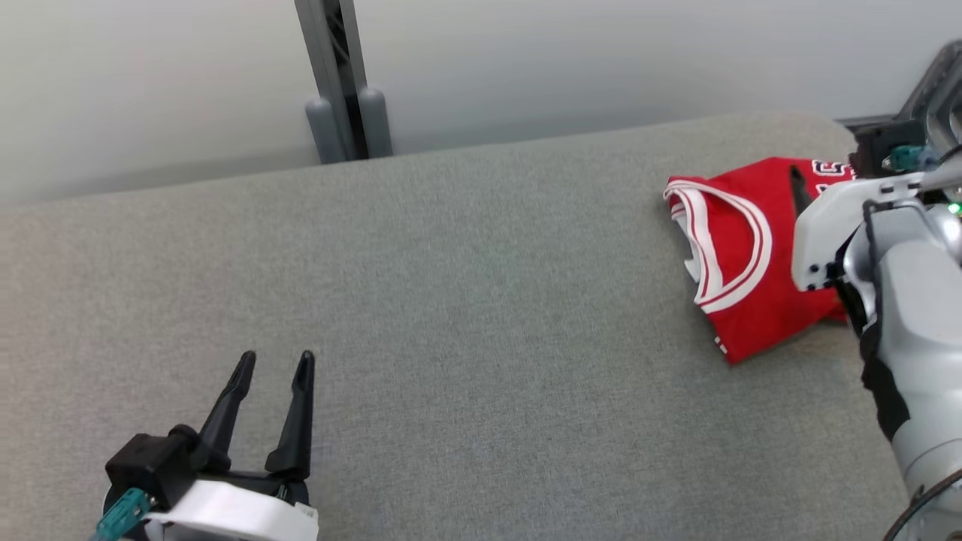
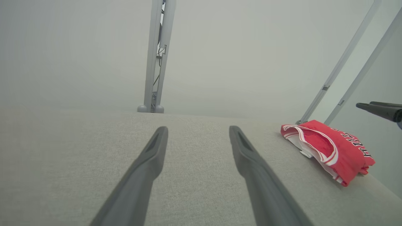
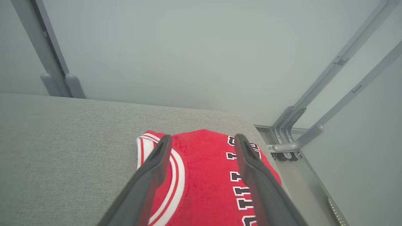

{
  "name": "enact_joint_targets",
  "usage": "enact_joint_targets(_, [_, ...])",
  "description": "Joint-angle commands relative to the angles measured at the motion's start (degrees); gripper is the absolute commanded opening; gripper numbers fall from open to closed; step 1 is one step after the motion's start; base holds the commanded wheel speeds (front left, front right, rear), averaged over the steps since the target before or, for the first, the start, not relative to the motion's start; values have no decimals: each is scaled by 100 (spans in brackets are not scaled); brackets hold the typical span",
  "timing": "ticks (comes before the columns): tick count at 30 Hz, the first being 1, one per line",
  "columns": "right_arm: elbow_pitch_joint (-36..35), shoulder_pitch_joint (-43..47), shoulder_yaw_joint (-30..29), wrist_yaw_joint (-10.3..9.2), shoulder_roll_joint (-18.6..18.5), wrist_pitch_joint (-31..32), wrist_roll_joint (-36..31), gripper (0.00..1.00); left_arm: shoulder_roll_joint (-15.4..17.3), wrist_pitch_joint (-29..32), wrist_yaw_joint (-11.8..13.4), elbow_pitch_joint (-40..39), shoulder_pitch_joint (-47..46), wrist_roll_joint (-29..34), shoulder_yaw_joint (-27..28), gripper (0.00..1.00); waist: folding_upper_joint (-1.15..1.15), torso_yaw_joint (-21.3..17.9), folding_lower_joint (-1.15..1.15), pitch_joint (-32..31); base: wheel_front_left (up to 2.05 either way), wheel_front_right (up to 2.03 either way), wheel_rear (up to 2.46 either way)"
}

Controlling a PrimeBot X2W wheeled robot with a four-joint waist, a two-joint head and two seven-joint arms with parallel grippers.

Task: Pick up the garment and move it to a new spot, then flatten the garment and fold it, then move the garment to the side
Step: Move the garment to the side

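- Left gripper point(image 1: 276, 359): low at the near left of the table point(image 1: 481, 300), fingers spread wide, holding nothing. It points toward the far edge, just above the grey cloth top.
- Table: covered in grey woven fabric, with a rounded far edge. A broad stretch of the cloth lies between the left gripper and the jersey.
- Post point(image 1: 342, 75): a grey upright behind the far edge, left of centre, with two rounded feet at its base. A pale plain wall point(image 1: 601, 60) stands behind it.
- Jersey point(image 1: 774, 300): folded into a compact red bundle at the far right of the table, close to the right end and far edge. The white-and-red striped trim of an opening faces left. Black letters edged in white run along the right part of the top layer. White layers show at the near left edge of the fold.
- Right gripper point(image 3: 202, 138): held over the jersey, fingers wide apart, nothing between them. In the left wrist view its fingers point(image 2: 380, 110) hang in the air above the bundle, apart from it.
- Right forearm point(image 1: 902, 300): pale grey, covers the jersey's right edge in the head view.
- Rails point(image 3: 314, 131): two slanted grey bars beyond the table's right end, fixed to a bracket near the far right corner.
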Motion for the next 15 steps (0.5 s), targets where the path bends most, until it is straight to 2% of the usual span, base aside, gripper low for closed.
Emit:
enact_joint_targets(1, [101,130,97,-1,60,-243,151,100,-13,-32,73,12,153,50,115,100,0,63,0,-356,0,0,0])
enact_joint_targets(6, [281,290,430,-1,281,-922,657,100,-89,-41,281,-70,464,189,439,100,0,196,0,-640,0,0,0])
enact_joint_targets(11, [200,484,677,-1,395,-1257,1158,100,-145,-39,463,-123,684,317,693,100,0,335,0,-753,0,0,0])
enact_joint_targets(15, [-391,1049,1021,-1,434,-1393,1772,100,-196,-40,622,-155,935,414,916,100,0,505,0,-830,0,0,0])
